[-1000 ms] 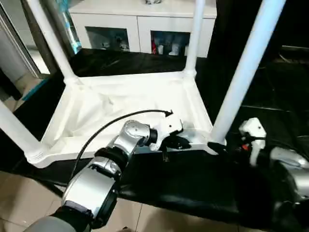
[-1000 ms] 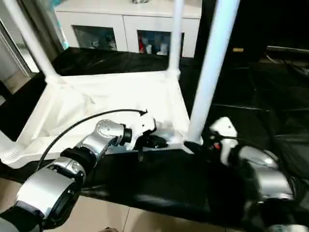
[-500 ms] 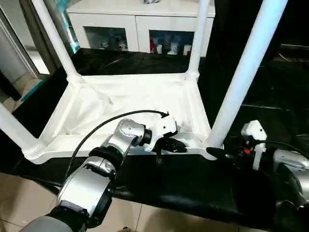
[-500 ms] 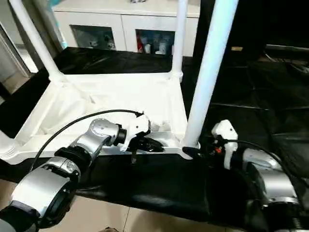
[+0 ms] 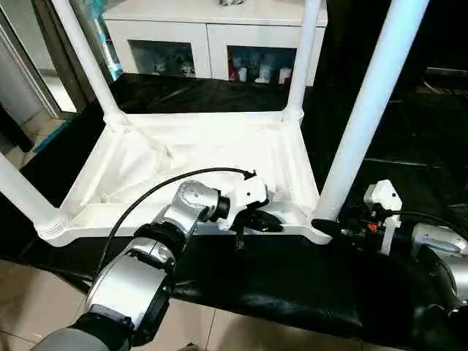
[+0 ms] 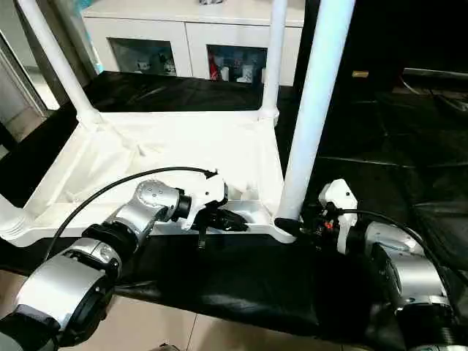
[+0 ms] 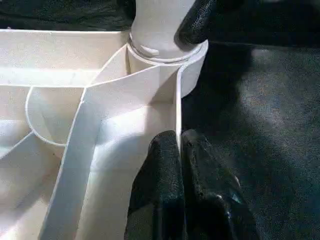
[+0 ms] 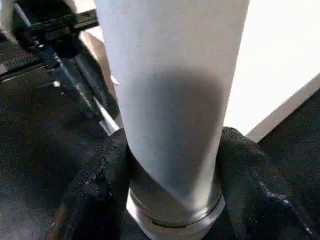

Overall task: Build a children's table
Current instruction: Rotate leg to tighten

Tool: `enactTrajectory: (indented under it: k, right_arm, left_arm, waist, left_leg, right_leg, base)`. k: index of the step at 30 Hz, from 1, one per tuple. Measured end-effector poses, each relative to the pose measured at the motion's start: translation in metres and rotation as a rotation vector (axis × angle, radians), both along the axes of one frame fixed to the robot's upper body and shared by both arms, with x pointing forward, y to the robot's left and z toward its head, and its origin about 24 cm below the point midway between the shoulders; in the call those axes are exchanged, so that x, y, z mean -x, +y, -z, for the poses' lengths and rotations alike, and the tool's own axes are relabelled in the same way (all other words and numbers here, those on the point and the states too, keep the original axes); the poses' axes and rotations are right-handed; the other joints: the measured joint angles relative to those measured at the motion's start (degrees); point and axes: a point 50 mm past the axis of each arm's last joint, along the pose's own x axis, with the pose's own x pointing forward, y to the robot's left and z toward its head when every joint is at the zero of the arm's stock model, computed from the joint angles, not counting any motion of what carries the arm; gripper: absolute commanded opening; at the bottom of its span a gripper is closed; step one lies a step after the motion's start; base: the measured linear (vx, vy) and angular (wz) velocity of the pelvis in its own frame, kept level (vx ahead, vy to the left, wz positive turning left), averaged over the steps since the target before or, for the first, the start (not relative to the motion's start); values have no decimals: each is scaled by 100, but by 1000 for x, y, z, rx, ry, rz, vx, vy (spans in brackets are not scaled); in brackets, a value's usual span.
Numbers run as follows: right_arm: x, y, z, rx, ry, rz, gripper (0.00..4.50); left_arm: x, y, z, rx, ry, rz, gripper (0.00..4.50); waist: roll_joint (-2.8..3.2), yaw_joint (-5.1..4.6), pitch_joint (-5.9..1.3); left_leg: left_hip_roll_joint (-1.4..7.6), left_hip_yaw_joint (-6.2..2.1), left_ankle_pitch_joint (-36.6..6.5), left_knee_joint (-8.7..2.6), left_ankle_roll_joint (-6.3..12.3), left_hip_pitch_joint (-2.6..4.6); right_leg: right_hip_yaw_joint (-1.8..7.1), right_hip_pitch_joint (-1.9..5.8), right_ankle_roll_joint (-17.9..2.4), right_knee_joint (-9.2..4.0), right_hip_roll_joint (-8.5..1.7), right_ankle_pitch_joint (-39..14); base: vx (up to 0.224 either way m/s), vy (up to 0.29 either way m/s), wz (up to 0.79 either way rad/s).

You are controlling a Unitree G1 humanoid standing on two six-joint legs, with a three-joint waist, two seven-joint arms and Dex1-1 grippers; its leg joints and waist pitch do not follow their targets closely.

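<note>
Left claw (image 7: 178, 150) pinched on table rim (image 7: 177, 107); right claw (image 8: 172, 165) around near leg (image 8: 172, 90); no legible writing.

Four upright legs (image 5: 365, 110) fence open tabletop underside (image 5: 197, 153) (ribbed)

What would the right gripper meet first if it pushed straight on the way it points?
The near right leg of the children's table, just above its corner socket; the right gripper already has its jaws on either side of it.
</note>
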Motion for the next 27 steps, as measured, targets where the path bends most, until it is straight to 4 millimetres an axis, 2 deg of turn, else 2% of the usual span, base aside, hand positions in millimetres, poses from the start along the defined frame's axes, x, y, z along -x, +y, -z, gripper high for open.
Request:
enactTrajectory:
  k: [3, 5, 9, 13, 14, 16, 19, 22, 25, 27]
  right_arm:
    - [-9, 8, 7, -13, -36, 138, 213]
    - [-18, 16, 11, -19, -58, 257, 209]
    - [-32, 32, 17, -44, -79, 496, 205]
    - [-38, 44, 17, -27, -97, 596, 205]
    - [-38, 44, 18, -25, -100, 600, 239]
    - [-37, 44, 18, -25, -104, 600, 273]
    - [-33, 37, 18, -20, -105, 567, 277]
    - [-25, 17, 16, -21, -89, 482, 277]
    - [-9, -13, 12, 7, -70, 395, 277]
    - [5, -32, 17, 34, -4, 359, 277]
  left_arm:
    - [-4, -3, 2, -1, -25, -96, 0]
    - [-6, -8, 3, 0, -38, -168, 0]
    - [-9, -25, 4, 4, -49, -280, 0]
    - [-9, -30, 4, 3, -59, -322, 0]
    - [-10, -30, 4, 2, -59, -323, 0]
    - [-9, -30, 4, 1, -60, -320, 0]
    - [-9, -32, 3, 2, -67, -306, 0]
    - [-8, -35, 2, 4, -70, -282, 0]
    - [-6, -37, 0, 10, -72, -253, 0]
    - [-7, -36, 0, 10, -75, -243, 0]
  waist:
    - [-33, -65, -3]
    - [-41, -168, -4]
    - [-58, -309, -6]
    - [-51, -331, -10]
    - [-49, -331, -12]
    - [-49, -328, -12]
    - [-49, -317, -12]
    - [-48, -257, -11]
    - [-31, -180, -11]
    - [-28, -165, -9]
  left_leg:
    - [0, 0, -11, 0, -24, 19]
    - [-3, -1, -15, 4, -32, 23]
    - [-7, -1, -16, 6, -34, 25]
    - [-11, -5, -17, 0, -34, 30]
    - [-11, -5, -17, -2, -34, 31]
    - [-10, -5, -16, -3, -34, 30]
    - [-11, -5, -16, -3, -33, 25]
    - [-11, -5, -15, -3, -31, 20]
    - [-11, -4, -2, -2, -2, 12]
    - [-10, -3, -1, -2, 1, 4]
  right_leg:
    - [0, 13, -6, 0, 0, 5]
    - [3, 20, 3, -4, 0, 1]
    - [9, 26, -2, -14, 0, 5]
    - [10, 29, -1, -13, 0, 6]
    - [9, 30, 0, -13, 0, 6]
    - [9, 29, 0, -13, 0, 6]
    - [9, 27, 1, -13, 0, 6]
    - [9, 27, -10, -14, -1, 12]
    - [8, 24, -1, -14, -2, 6]
    - [8, 16, 1, -14, -2, 5]
  base:
    - [0, 0, 0]
    - [0, 0, 0]
    - [0, 0, 0]
    - [0, 0, 0]
    - [0, 0, 0]
    - [0, 0, 0]
    - [0, 0, 0]
    - [0, 0, 0]
    - [0, 0, 0]
    - [0, 0, 0]
